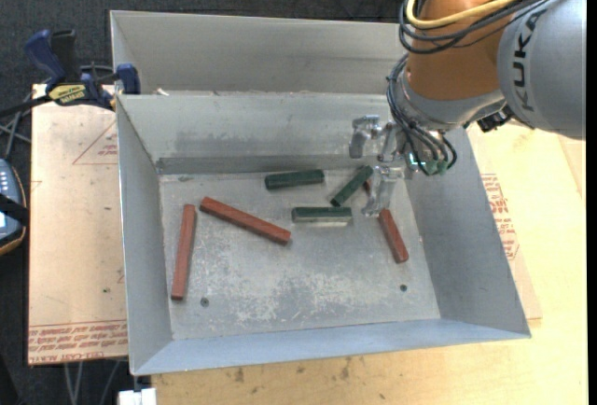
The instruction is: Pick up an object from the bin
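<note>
My gripper (373,172) hangs low over the bin's right side, its fingers apart. One fingertip (361,138) is near the back wall, the other (382,196) is lower down. A dark green stick (348,190) lies tilted just beside the lower finger, with its upper end under the gripper. I cannot tell whether they touch. A second green stick (322,215) lies flat just left of it. A short red-brown stick (394,236) lies right below the lower fingertip. Nothing is lifted off the floor.
A third green stick (294,179) lies further left near the back wall. A long red-brown stick (244,220) lies slantwise mid-bin, and another (183,251) stands lengthwise at the left wall. The arm with its orange cover comes in from the upper right.
</note>
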Controlling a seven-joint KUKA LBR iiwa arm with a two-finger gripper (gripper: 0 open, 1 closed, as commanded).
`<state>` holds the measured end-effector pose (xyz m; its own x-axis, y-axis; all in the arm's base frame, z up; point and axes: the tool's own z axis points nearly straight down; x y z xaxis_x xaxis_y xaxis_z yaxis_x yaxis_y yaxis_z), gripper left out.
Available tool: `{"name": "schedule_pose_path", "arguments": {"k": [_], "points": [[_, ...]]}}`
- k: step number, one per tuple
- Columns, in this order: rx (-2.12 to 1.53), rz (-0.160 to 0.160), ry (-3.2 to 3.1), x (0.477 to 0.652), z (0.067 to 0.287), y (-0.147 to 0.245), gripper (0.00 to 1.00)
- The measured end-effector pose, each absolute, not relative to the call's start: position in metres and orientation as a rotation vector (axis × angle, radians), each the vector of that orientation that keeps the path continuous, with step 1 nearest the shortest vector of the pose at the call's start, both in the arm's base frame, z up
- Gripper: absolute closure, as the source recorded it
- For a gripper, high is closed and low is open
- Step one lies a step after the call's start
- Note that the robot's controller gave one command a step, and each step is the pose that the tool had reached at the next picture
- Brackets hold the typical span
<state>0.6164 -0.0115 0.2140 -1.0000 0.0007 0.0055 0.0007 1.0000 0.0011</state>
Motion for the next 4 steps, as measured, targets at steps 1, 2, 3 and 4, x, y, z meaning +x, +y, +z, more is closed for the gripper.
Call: {"name": "schedule_pose_path", "arguments": {"k": [1, 2, 3, 4], "points": [[-0.001, -0.001, -3.144, 0.618, 0.218, -0.012, 0.00], [0.118, -0.002, -3.145, 0.611, 0.072, -0.003, 1.00], [0.118, -0.002, -3.145, 0.611, 0.072, -0.003, 1.00], [0.147, -0.001, -3.147, 0.645, 0.229, 0.009, 1.00]]}}
